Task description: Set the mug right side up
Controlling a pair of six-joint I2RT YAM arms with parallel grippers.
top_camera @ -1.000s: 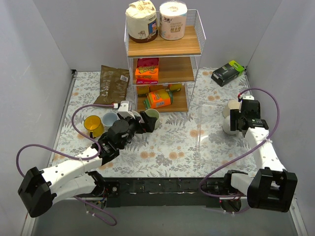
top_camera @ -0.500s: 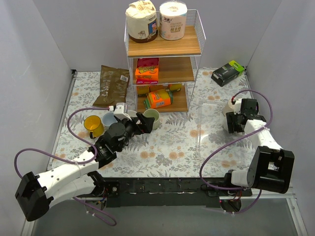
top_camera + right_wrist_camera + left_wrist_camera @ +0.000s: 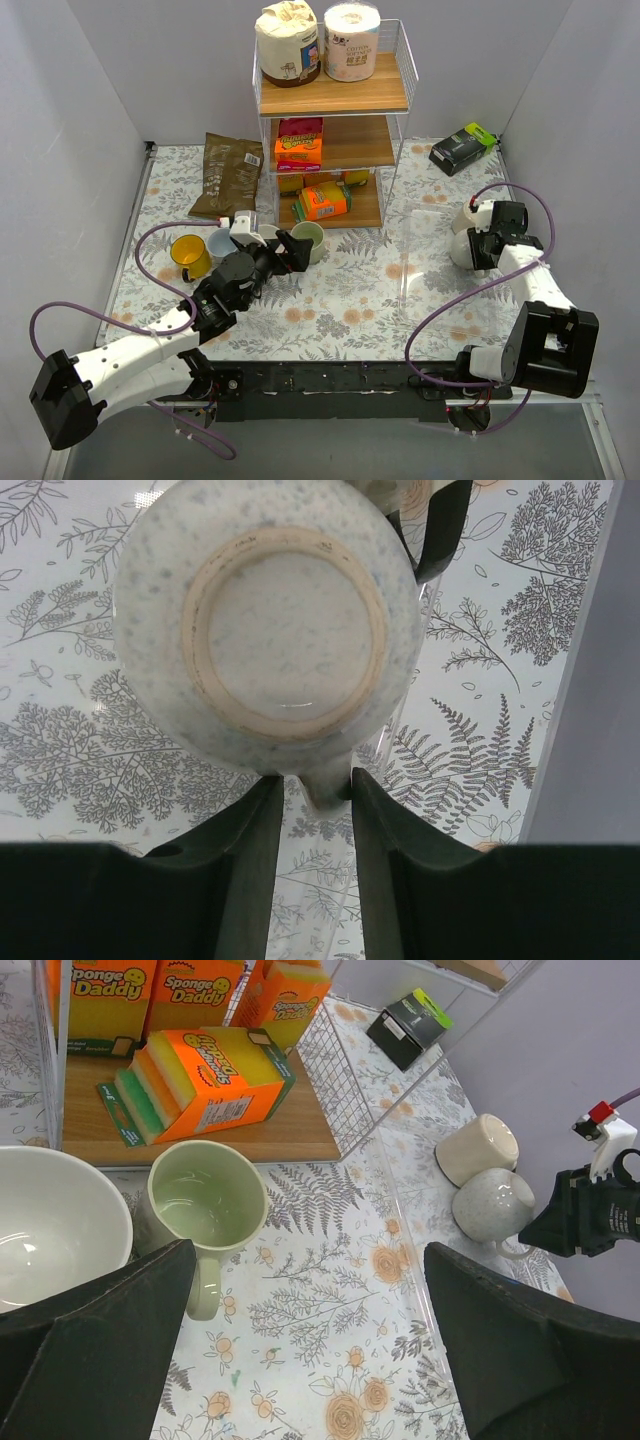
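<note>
We look straight onto the unglazed base of the upturned speckled mug on the fern-print tablecloth, its handle sitting between the right gripper's two dark, narrowly parted fingers.

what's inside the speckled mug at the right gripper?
Not visible: the speckled mug is upside down, base ring facing up, nothing on it. Its interior is covered. Its handle sits between the fingers of the right gripper.

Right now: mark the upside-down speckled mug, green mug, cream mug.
speckled mug [image 3: 290, 630]: right wrist view, on its upturned base.
green mug [image 3: 205, 1200]: left wrist view, on its inside bottom.
cream mug [image 3: 478, 1148]: left wrist view, on its side wall.
</note>
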